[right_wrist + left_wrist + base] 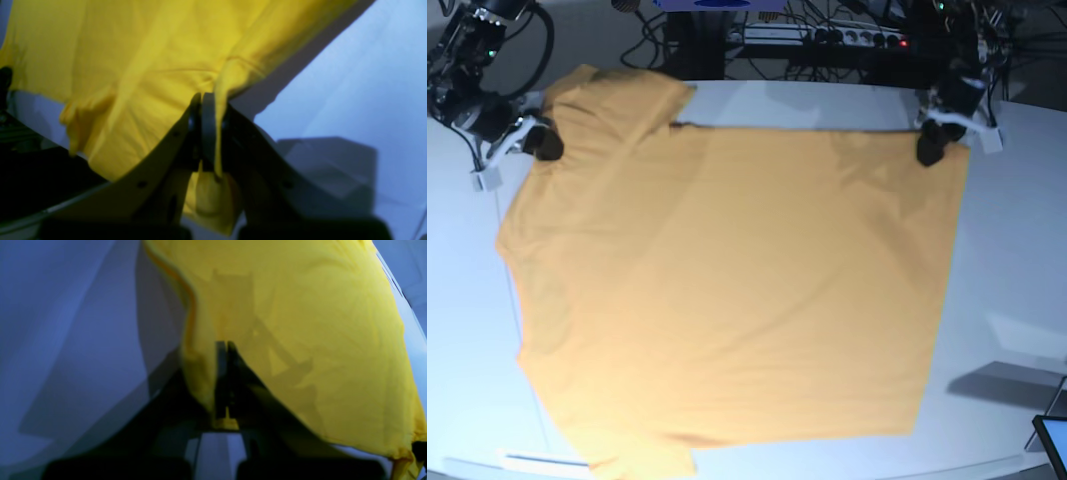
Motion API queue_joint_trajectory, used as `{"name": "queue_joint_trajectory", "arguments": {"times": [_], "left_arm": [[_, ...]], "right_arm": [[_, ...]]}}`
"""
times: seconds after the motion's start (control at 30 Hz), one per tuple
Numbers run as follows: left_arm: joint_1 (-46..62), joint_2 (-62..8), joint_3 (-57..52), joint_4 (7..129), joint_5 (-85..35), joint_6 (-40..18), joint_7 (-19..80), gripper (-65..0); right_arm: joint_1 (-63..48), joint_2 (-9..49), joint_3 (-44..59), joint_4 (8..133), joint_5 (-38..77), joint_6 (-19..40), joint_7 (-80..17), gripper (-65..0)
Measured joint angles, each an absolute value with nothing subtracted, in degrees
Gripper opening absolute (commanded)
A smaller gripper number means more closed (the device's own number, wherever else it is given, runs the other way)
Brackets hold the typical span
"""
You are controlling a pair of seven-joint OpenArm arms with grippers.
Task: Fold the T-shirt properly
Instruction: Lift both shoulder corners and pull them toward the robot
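Shirt status: T-shirt (pixel 727 290) lies spread across the white table (pixel 1017 260), nearly flat, one sleeve at the far corner by the right arm, another at the near edge. We read no fold as made yet; all folds are left, imo.

Right gripper (pixel 547 143) sits at the shirt's far corner w/ the sleeve; in the right wrist view its fingers are pinched tight on a bunch of yellow cloth. Left gripper (pixel 929 148) is at the shirt's other far corner; in the left wrist view its fingers are closed w/ a bit of cloth between them.

Cables and a power strip (pixel 827 35) lie beyond the shirt's far edge.

Lettering and tag not visible.
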State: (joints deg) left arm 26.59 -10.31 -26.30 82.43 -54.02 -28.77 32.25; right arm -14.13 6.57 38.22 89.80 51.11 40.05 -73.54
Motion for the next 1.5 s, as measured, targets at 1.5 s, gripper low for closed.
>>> {"name": "queue_joint_trajectory", "arguments": {"times": [1.5], "left_arm": [[16.1, -7.8, -46.4, 103.8, -46.5, -21.0, 63.1, -65.0]], "right_arm": [[-4.5, 7.6, 29.6, 106.6, 50.4, 39.9, -77.5, -64.7]]}}
